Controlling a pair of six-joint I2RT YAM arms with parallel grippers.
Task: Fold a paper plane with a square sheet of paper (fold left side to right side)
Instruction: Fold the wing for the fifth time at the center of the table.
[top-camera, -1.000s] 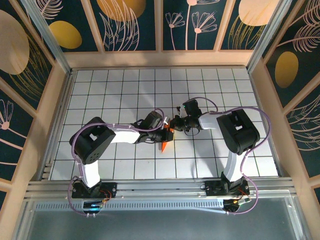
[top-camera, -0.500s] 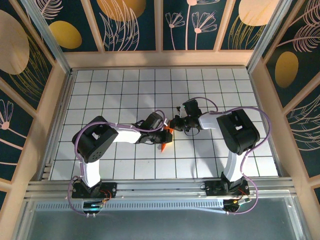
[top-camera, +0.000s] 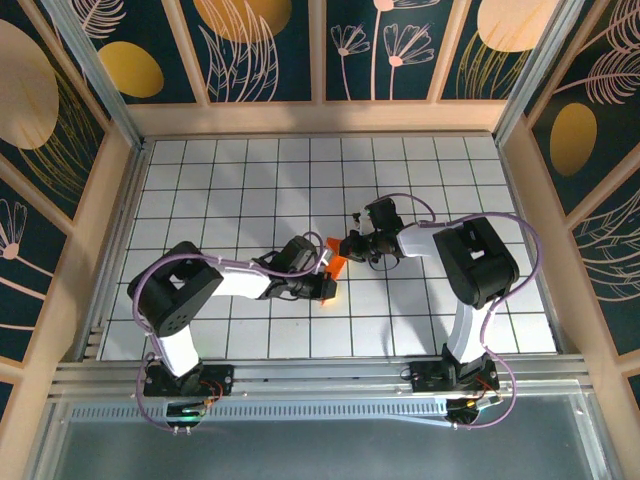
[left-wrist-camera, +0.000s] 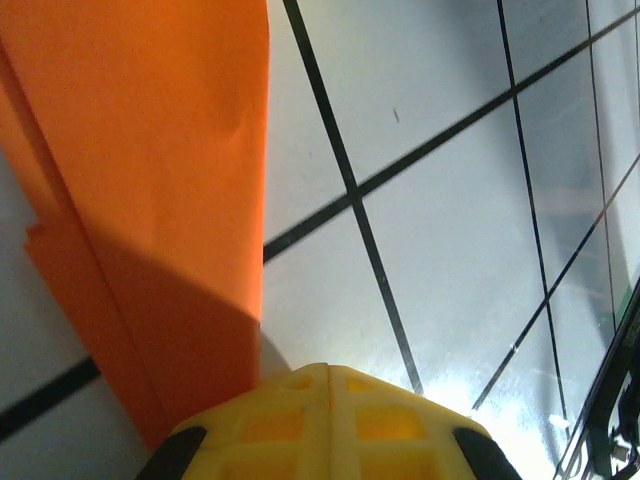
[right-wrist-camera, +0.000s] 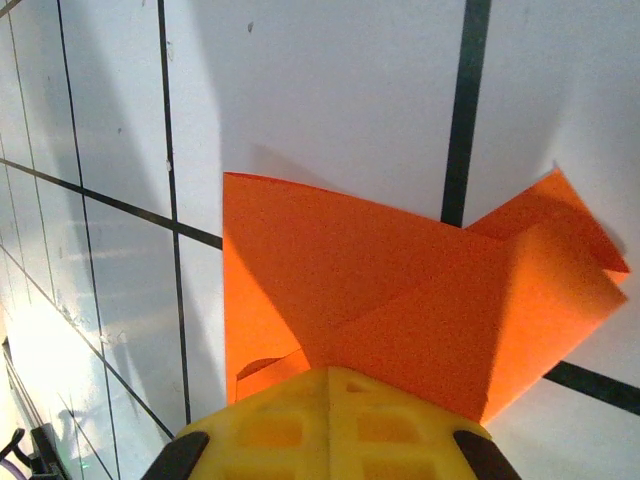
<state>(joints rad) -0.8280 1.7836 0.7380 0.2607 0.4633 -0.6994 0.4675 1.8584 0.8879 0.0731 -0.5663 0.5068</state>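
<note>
Both closed, left claw (top-camera: 327, 288) and right claw (top-camera: 348, 246) touch orange paper (top-camera: 337, 264) on gridded table (top-camera: 220, 180) between floral walls (top-camera: 260, 50).

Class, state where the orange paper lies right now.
In the top view, the orange paper lies central on the table, between the left end effector and the right end effector.

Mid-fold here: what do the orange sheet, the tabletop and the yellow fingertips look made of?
Orange sheet: thin matte paper; it holds sharp creases and overlapping flaps. Tabletop: hard, smooth white board with black grid lines, semi-gloss judging by the glare; exact material unclear. Yellow fingertips: probably moulded plastic, matte, with recessed pockets.
</note>
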